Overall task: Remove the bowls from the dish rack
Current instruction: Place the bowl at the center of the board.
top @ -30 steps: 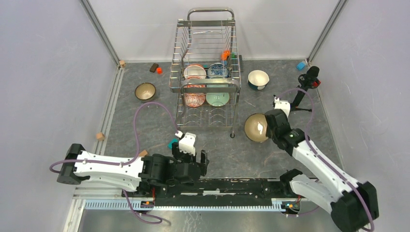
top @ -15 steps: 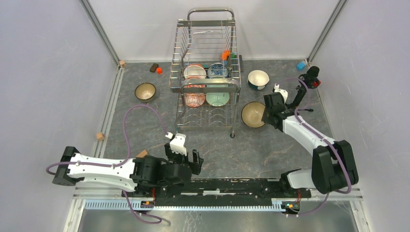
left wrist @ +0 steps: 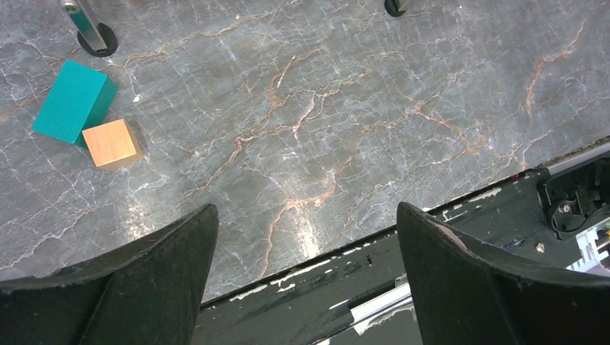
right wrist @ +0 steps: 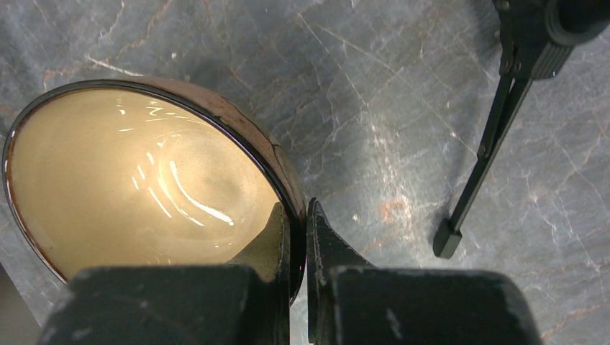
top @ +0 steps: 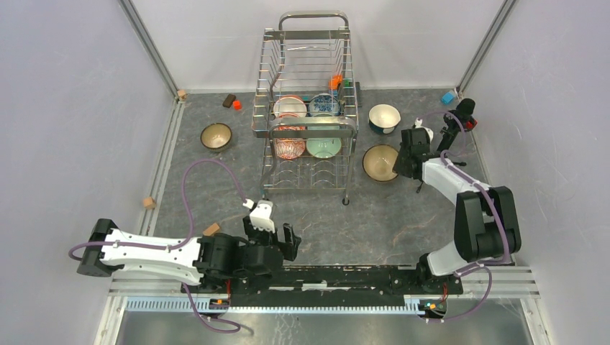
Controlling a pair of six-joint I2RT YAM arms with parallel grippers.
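The chrome dish rack (top: 310,131) stands at the table's back middle. In it are a white bowl (top: 290,106), a blue-patterned bowl (top: 324,104), a red-patterned bowl (top: 289,147) and a pale green bowl (top: 324,146). My right gripper (top: 400,159) is shut on the rim of a brown bowl with a cream inside (top: 380,162), right of the rack; the wrist view shows the fingers pinching its rim (right wrist: 288,208). A teal-and-white bowl (top: 384,118) sits behind it. A brown speckled bowl (top: 216,136) sits left of the rack. My left gripper (top: 279,237) is open and empty near the front edge.
A small black tripod (top: 453,129) stands close to the right arm; its leg shows in the right wrist view (right wrist: 475,180). A teal block (left wrist: 73,101) and a wooden block (left wrist: 109,143) lie by a rack leg. More small blocks (top: 232,102) lie at the back.
My right gripper has carried the brown bowl back and up the table, from the right front of the rack to beside the teal-and-white bowl. The left arm drew slightly back left.
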